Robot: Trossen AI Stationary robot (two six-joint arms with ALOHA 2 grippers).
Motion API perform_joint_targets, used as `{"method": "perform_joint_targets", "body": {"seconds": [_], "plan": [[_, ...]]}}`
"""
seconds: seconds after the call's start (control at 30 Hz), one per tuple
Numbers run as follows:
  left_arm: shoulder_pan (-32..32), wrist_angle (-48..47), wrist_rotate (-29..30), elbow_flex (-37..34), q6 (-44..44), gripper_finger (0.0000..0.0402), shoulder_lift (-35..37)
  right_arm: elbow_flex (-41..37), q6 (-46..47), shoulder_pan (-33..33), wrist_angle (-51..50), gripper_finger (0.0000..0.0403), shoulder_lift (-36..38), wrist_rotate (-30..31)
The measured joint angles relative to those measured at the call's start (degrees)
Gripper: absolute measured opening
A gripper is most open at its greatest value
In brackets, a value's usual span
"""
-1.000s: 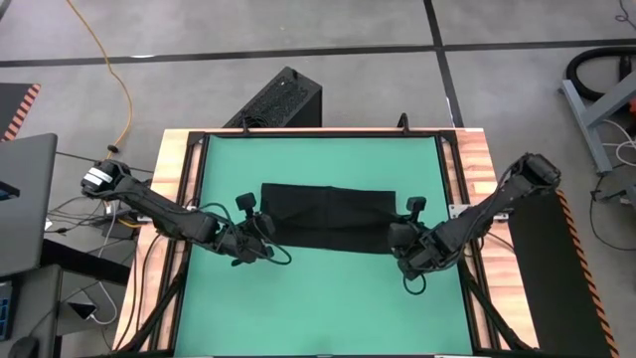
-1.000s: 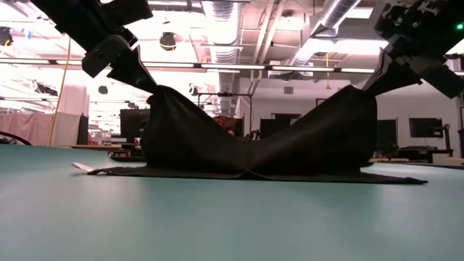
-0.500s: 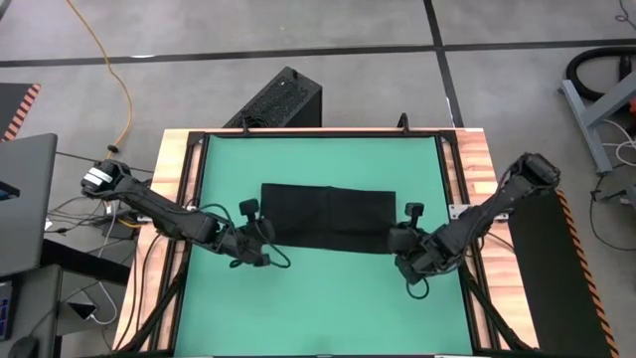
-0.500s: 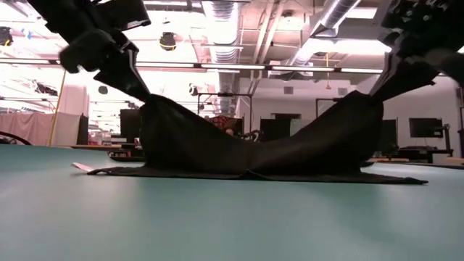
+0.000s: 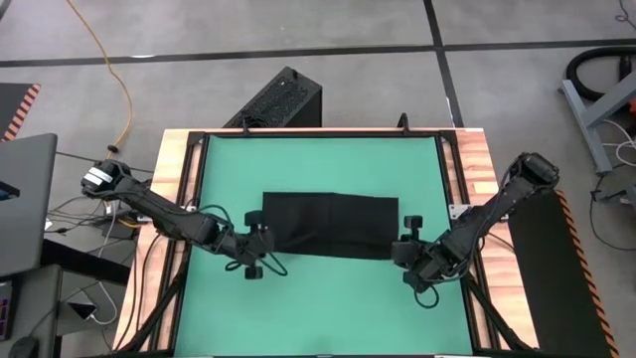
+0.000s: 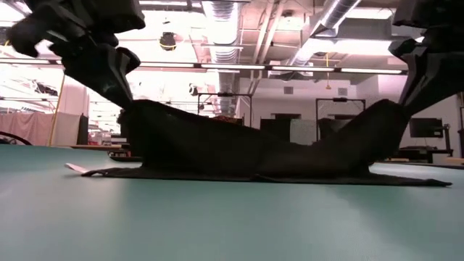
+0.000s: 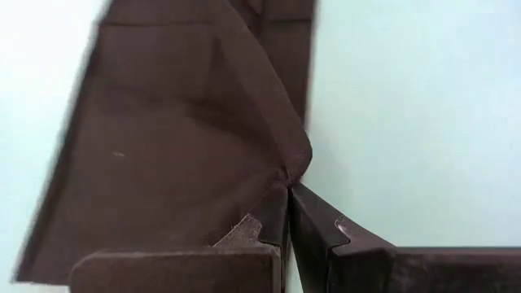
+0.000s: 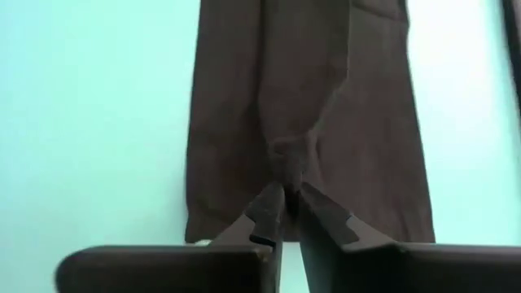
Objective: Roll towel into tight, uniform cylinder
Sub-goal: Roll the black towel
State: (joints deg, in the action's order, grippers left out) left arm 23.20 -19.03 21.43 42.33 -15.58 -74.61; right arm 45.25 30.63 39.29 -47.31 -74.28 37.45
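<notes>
While the left gripper (image 5: 260, 245) and right gripper (image 5: 401, 249) each pinch a near corner of the black towel (image 5: 329, 225) mid-mat, both corners should lower evenly so the fold lands square.

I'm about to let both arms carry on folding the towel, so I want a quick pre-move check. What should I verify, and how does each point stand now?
1. Left gripper pinching its towel corner: ok, fingers shut on the cloth.
2. Right gripper grip: cannot tell; the cloth sits at its fingertips, but a narrow gap shows between them.
3. Both corners lifted off the mat: ok, the low view shows both ends raised and the middle sagging.
4. Far edge lying flat on the mat: ok.
5. Towel square to the mat: ok, its edges run about parallel to the mat's in the high view.
6. Both ends raised evenly: ok, roughly level in the low view.
</notes>
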Motion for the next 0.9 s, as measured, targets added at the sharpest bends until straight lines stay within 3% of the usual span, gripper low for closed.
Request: {"method": "perform_joint_targets", "body": {"seconds": [0.23, 0.37, 0.5, 0.67, 0.8, 0.9], "plan": [[-0.02, -0.01, -6.98, 0.00, 2.12, 0.0002, -0.73, 0.00, 0.16, 0.02, 0.45, 0.0120, 0.00, -1.91], [-0.02, -0.08, -7.90, 0.02, 2.34, 0.0015, -2.19, 0.00, 1.84, 0.02, 0.37, 0.0163, 0.00, -2.88], [-0.02, -1.33, -4.82, 0.04, 3.31, 0.0033, -3.96, -0.02, 2.12, 0.02, 1.79, 0.0188, -0.02, -2.85], [-0.50, -1.32, 0.35, 0.04, 4.01, 0.0055, -6.26, -0.02, 1.00, -0.47, 4.62, 0.0189, -0.02, -2.48], [-1.61, -2.25, 1.23, 0.04, 2.37, 0.0075, -5.61, -1.32, 0.96, -1.50, 6.66, 0.0187, -0.02, -1.67], [-1.98, -2.65, 5.36, 0.36, 1.00, 0.0084, -3.19, -2.59, 0.74, -2.58, 8.65, 0.0188, -0.02, -1.02]]}}
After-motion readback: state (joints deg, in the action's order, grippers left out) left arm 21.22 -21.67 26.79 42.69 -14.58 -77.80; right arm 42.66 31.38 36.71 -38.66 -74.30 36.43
